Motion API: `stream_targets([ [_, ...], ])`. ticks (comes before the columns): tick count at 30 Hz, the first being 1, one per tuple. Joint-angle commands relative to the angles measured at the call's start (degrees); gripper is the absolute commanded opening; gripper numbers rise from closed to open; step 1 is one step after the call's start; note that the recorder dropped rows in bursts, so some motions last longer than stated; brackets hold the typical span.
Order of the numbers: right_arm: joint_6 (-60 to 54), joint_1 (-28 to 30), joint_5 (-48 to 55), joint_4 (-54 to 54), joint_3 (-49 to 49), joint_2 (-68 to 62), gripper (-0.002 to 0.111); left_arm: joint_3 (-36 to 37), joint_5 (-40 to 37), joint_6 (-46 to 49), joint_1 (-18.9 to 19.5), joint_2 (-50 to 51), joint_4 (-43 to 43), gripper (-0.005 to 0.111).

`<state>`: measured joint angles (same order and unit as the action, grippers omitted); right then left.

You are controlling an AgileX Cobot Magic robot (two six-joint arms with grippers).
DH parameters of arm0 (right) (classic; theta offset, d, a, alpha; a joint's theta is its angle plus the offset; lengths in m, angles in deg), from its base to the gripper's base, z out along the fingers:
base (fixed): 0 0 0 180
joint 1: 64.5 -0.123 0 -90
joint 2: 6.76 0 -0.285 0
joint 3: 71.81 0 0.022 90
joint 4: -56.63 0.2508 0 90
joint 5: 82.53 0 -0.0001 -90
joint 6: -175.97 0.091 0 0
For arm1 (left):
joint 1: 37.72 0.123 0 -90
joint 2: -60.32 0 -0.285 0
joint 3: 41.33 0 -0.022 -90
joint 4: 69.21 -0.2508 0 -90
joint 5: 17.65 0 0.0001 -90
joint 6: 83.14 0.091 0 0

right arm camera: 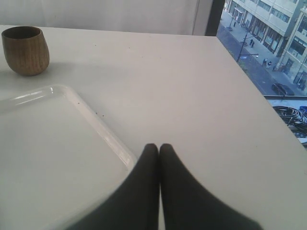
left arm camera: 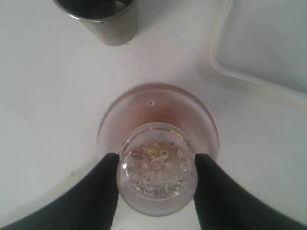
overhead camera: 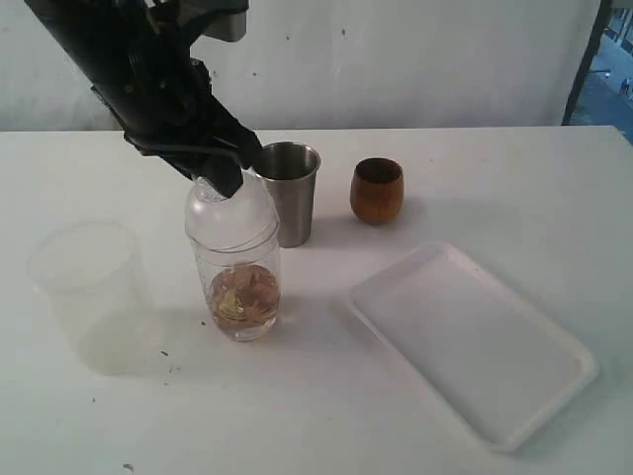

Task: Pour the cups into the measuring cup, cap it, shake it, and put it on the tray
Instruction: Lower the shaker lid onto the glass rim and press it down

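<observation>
The clear measuring cup (overhead camera: 240, 287) stands left of centre with brownish contents at its bottom. The domed cap (overhead camera: 229, 213) sits on it. My left gripper (overhead camera: 223, 178) comes down from above, its black fingers (left arm camera: 103, 187) pressed against both sides of the cap's round neck (left arm camera: 157, 172). Just behind stands the steel tumbler (overhead camera: 290, 193), with the wooden cup (overhead camera: 377, 190) to its right. The white tray (overhead camera: 475, 341) lies at the front right. Shut and empty, my right gripper (right arm camera: 159, 147) hovers by the tray's corner (right arm camera: 125, 158); the exterior view does not show it.
A wide frosted plastic cup (overhead camera: 89, 292) stands at the left, close to the measuring cup. The table's right edge (right arm camera: 268, 110) runs past my right gripper, with a window drop beyond it.
</observation>
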<state>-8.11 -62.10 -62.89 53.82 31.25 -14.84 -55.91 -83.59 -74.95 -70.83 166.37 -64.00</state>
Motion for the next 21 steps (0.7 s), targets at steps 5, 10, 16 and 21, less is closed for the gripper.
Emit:
stream_targets([
  [5, 0.06, 0.43, -0.19, -0.1, -0.27, 0.3, 0.0, 0.35, -0.58, 3.12, -0.19, 0.78, 0.56, 0.0],
  [10, 0.06, 0.43, -0.19, -0.1, -0.27, 0.3, 0.0, 0.35, -0.58, 4.25, -0.19, 0.78, 0.56, 0.004],
  [16, 0.06, 0.43, -0.19, -0.1, -0.27, 0.3, 0.0, 0.35, -0.48, 4.25, -0.19, 0.78, 0.46, 0.044],
  [21, 1.94, 0.43, -0.19, -0.1, -0.27, 0.3, 0.0, 0.35, 1.04, 4.25, -0.19, -0.42, -0.32, 0.044],
])
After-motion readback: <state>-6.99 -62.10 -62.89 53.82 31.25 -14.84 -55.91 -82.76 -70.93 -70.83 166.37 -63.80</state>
